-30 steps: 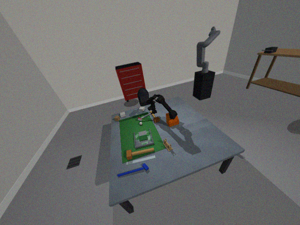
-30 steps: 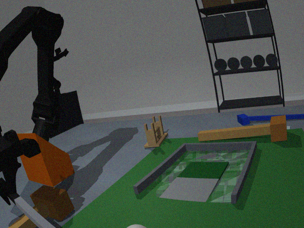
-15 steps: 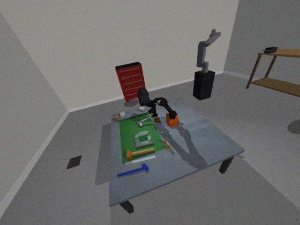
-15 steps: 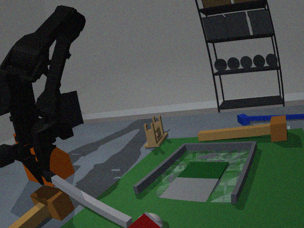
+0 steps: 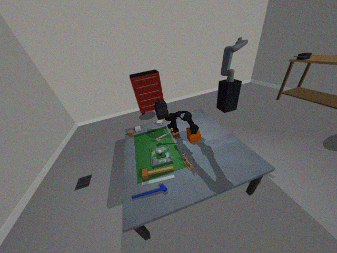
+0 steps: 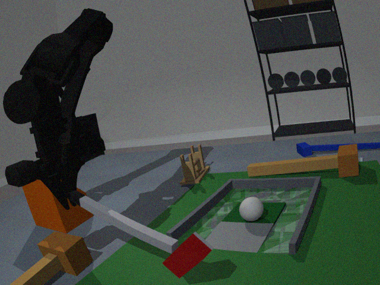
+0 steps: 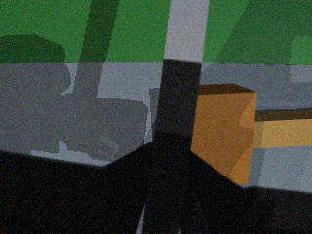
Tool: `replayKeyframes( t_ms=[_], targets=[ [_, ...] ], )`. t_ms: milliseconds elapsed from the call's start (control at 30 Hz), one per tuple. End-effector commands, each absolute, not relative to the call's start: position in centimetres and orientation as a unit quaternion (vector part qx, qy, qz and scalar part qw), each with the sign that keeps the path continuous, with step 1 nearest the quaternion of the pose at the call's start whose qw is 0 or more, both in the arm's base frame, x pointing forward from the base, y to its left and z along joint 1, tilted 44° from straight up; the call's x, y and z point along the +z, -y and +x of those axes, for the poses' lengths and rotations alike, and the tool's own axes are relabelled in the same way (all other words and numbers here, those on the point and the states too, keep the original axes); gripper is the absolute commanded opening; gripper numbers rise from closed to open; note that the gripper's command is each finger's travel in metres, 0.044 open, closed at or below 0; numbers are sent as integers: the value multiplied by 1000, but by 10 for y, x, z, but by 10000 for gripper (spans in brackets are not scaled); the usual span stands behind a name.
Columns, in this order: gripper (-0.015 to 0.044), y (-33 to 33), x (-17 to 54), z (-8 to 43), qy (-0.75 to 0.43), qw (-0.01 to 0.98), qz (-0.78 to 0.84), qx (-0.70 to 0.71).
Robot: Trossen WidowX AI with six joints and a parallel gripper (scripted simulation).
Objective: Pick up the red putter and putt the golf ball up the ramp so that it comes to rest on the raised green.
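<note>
My gripper is shut on the putter's dark grip, beyond the mat's edge. The pale putter shaft slants down over the green mat. Its red head is a little above the mat, in front of the ramp, its shadow apart from it. The white golf ball is at the raised green, near the top of the grey ramp, inside the grey border. Whether it is rolling or at rest I cannot tell.
A wooden mallet lies near my gripper, beside an orange block. Another wooden mallet and a blue mallet lie beyond the border. A small wooden rack stands by the mat's edge.
</note>
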State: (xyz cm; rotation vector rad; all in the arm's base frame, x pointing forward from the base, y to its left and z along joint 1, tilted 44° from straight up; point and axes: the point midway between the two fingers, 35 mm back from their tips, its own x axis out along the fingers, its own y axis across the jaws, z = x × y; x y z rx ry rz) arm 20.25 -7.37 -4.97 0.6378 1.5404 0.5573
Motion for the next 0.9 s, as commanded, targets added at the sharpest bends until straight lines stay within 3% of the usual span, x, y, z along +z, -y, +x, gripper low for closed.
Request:
replayKeyframes(
  t_ms=[0, 867],
  targets=[
    [0, 93, -31, 204, -672, 643, 276, 242],
    [0, 93, -31, 204, -672, 643, 278, 241]
  ],
)
